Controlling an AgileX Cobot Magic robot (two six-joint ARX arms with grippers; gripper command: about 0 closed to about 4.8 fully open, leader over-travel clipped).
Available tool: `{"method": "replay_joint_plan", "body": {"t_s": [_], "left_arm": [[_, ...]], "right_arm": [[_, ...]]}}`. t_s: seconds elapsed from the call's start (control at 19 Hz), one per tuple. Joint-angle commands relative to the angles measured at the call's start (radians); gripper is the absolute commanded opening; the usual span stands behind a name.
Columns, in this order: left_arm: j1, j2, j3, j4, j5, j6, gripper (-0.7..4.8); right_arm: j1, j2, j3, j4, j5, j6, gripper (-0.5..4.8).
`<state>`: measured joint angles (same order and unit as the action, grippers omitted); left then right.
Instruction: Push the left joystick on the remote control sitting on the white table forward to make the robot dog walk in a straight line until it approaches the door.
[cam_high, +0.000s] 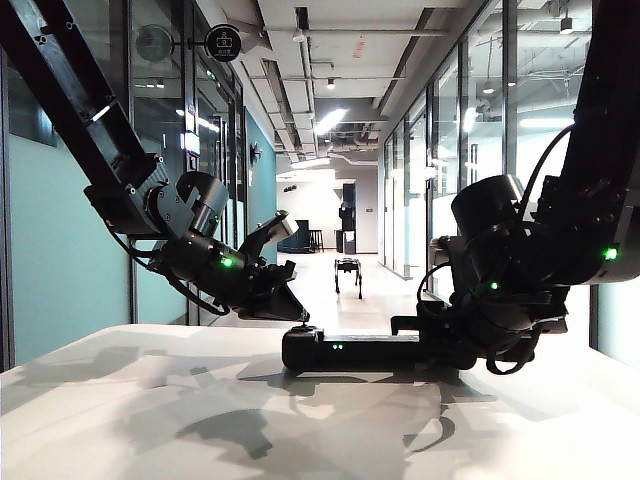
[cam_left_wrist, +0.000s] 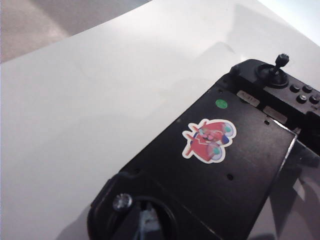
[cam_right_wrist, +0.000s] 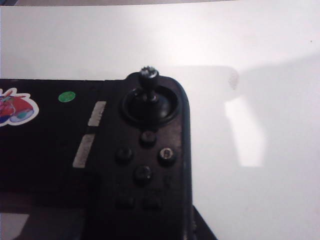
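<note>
Both my grippers sit at the remote (cam_high: 350, 348): left (cam_high: 290, 305) above its left end, right (cam_high: 440, 335) at its right end. I cannot tell either's state. The dog (cam_high: 347, 272) stands down the corridor.

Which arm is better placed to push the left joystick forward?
Left. The left gripper is right at the left joystick; the right gripper sits at the opposite end of the remote control.

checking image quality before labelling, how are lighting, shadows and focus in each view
Exterior view: backlit, arms near-silhouettes, soft shadows on the white table, robot dog small but discernible. Left wrist view: even light, remote control sharp at its sticker, its near end blurred. Right wrist view: table overexposed, controller buttons murky.
</note>
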<state>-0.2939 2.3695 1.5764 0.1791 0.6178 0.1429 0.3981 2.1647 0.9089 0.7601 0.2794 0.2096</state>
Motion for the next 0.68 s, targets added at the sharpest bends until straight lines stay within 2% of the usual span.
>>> {"method": "replay_joint_plan", "body": {"t_s": [0.05,0.16,0.21,0.37,0.58,0.68], "left_arm": [[0.002,-0.002,0.004,0.000,0.034,0.006,-0.05],[0.002,-0.024,0.005,-0.045,0.101,0.008,-0.05],[0.002,-0.041,0.005,-0.086,0.105,0.029,-0.06],[0.002,-0.096,0.005,-0.195,0.101,0.093,-0.05],[0.002,-0.173,0.004,-0.302,0.089,0.093,-0.05],[0.002,-0.222,0.004,-0.344,0.036,0.092,-0.06]], "right_arm": [[0.001,-0.005,0.003,0.030,0.003,-0.001,2.20],[0.001,-0.005,0.003,0.030,0.003,-0.001,2.20],[0.001,-0.005,0.003,0.030,0.003,-0.003,2.20],[0.001,-0.005,0.003,0.030,0.003,-0.005,2.20],[0.001,-0.005,0.003,0.029,0.002,-0.005,2.20],[0.001,-0.005,0.003,0.029,0.002,-0.009,2.20]]}}
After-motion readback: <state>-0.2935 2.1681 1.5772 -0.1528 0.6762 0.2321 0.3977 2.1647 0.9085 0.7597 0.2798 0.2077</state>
